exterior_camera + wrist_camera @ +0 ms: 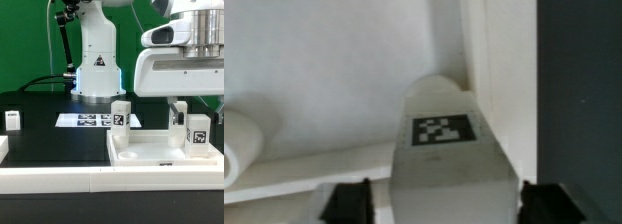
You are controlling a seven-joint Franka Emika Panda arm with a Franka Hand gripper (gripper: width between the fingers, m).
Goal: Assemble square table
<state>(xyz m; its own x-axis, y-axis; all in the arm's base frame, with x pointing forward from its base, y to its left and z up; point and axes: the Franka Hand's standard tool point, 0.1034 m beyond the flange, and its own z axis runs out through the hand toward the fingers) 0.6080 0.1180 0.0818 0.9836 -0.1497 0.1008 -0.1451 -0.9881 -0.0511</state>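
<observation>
The square table's white slab (pixel 150 152) lies flat at the front of the exterior view. One white tagged leg (pixel 198 131) stands upright at the slab's far right corner. My gripper (pixel 193 108) is at a second leg, at the slab's near right corner. In the wrist view the leg (pixel 441 130) runs between my two dark fingers (pixel 349 202), with a narrow gap showing on one side. My gripper (pixel 445 206) is open around the leg. A third leg (pixel 120 115) stands at the slab's far left corner. A fourth leg (pixel 13 120) lies alone at the exterior view's left.
The marker board (pixel 88 120) lies on the black surface behind the slab. The robot's white base (pixel 95 60) stands at the back. A long white rail (pixel 60 182) borders the front. A rounded white shape (pixel 239 140) shows beside the slab's rim in the wrist view.
</observation>
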